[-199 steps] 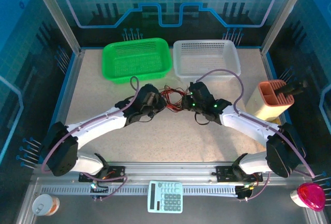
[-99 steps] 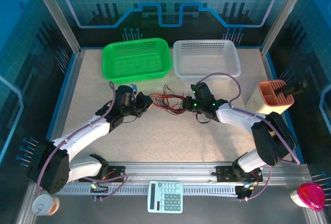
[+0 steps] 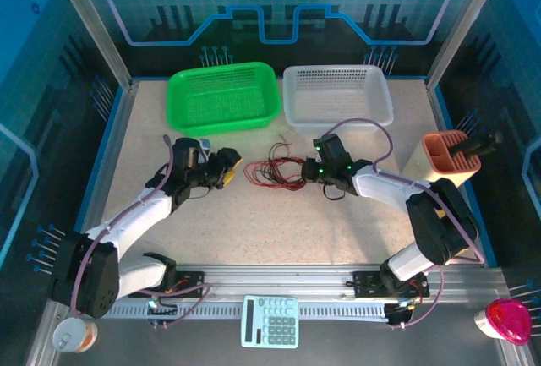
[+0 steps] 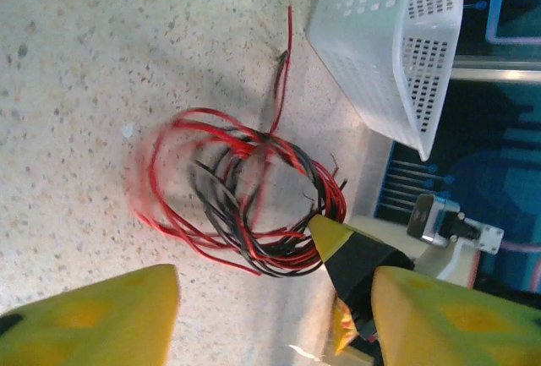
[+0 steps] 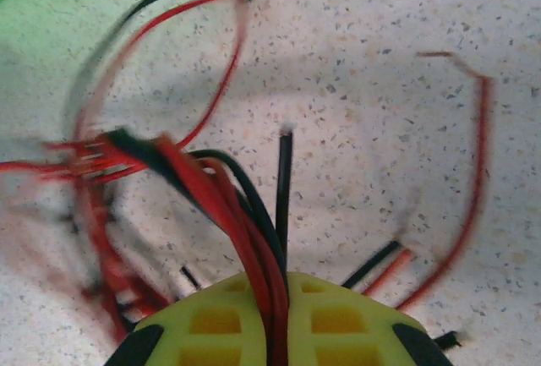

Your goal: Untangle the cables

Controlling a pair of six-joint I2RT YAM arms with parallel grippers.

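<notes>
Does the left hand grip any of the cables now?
No, the left hand is open and empty; the cables lie on the table ahead of it.

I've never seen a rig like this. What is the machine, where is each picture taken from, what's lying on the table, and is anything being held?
It is a robot with a left arm and a right arm bolted at the near edge of a table. The wide picture looks down from above and behind them. The other two come from a camera on each wrist, so the yellow shapes at the bottom are that arm's own fingers. On the table lies a loose bunch of thin red and black cables, to be untangled. Behind it stand a green basket and a white basket. The right tool is shut on the bunch: in its wrist picture the wires run between its fingers. The left tool is open, holds nothing, and sits just left of the bunch.
</notes>
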